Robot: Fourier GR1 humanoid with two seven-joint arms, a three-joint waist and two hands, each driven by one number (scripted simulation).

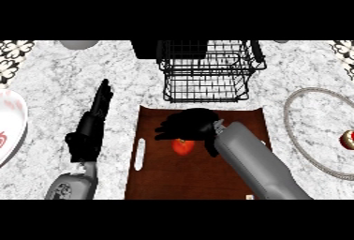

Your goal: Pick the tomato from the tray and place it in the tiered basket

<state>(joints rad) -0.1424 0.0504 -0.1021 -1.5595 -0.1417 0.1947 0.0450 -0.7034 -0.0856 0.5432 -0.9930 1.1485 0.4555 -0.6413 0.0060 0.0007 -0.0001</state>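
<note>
At the 9 o'clock edge of the counter lies a white plate [10, 126] with a red pattern. Just to its right, the left hand [91, 127] rests open, fingers straight and pointing to 12 o'clock, well apart from the work.

The brown tray [158, 180] sits in the middle of the view. The tomato [183, 147] lies on it, a little toward 11 o'clock from the tray's centre. The right hand [188, 123] hangs directly over the tomato, with the fruit showing at the hand's 6 o'clock side. The hand is still open, so it has not yet closed on the tomato.

The step in hand looks like the grasp. To do it well, the hand should probably be centred over the round fruit, so that closing does not squeeze it out sideways and send it rolling across the tray. Only once it is enclosed should the hand rise straight up, high enough to pass the tray's rim.

The tiered basket [207, 88] of black wire stands at 12 o'clock, just beyond the tray, so the carry is short. The hand must still come over the basket's front wire before lowering.

At 3 o'clock lies a round grey loop [298, 104], off the route.
</note>
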